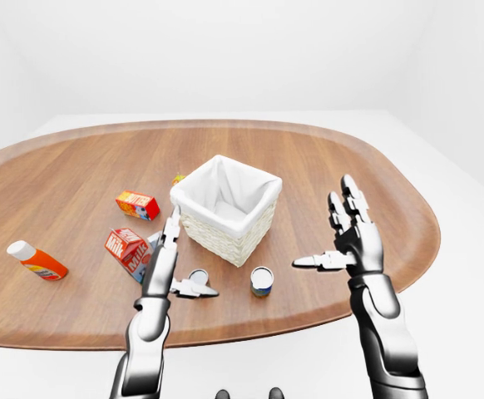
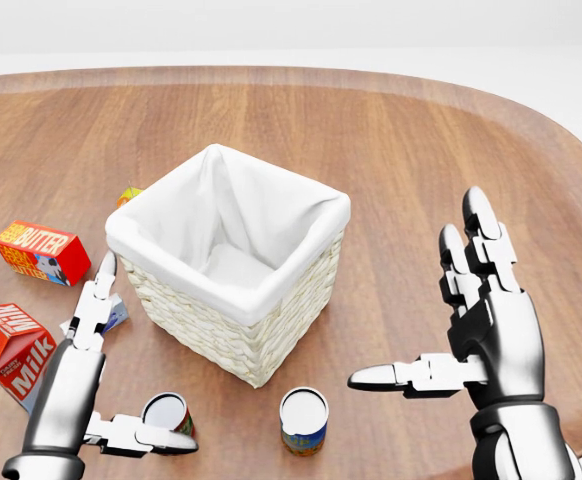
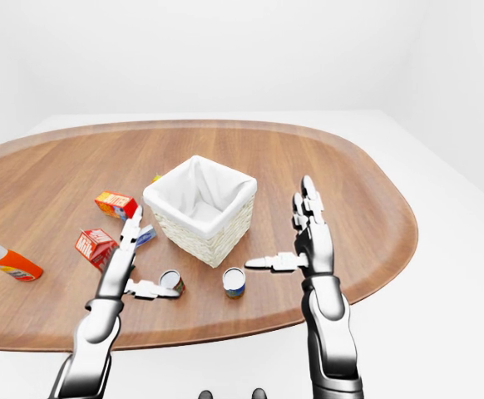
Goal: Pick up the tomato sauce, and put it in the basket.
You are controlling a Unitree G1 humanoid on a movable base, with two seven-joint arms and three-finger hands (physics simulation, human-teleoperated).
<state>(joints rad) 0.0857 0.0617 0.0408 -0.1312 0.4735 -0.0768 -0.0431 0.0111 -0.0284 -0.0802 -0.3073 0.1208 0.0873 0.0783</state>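
The tomato sauce can (image 2: pixel 168 411), red-labelled with a silver top, stands upright near the bottom left of the head view. My left hand (image 2: pixel 131 375) is open around it: the thumb (image 2: pixel 141 436) lies just below the can and the fingers (image 2: pixel 96 295) point up beside the basket's left corner. The wicker basket (image 2: pixel 271 330) with a white liner stands in the middle and holds nothing I can see. My right hand (image 2: pixel 416 295) hovers open at the right, palm facing left, clear of everything.
A second can (image 2: pixel 304 420) with a blue and yellow label stands right of the tomato sauce. A butter box (image 2: pixel 39 252), a milk carton (image 2: pixel 9 350) and a small blue packet (image 2: pixel 117 314) lie at left. An orange bottle (image 1: pixel 36 259) lies farther left. The table edge (image 1: pixel 250 328) is close.
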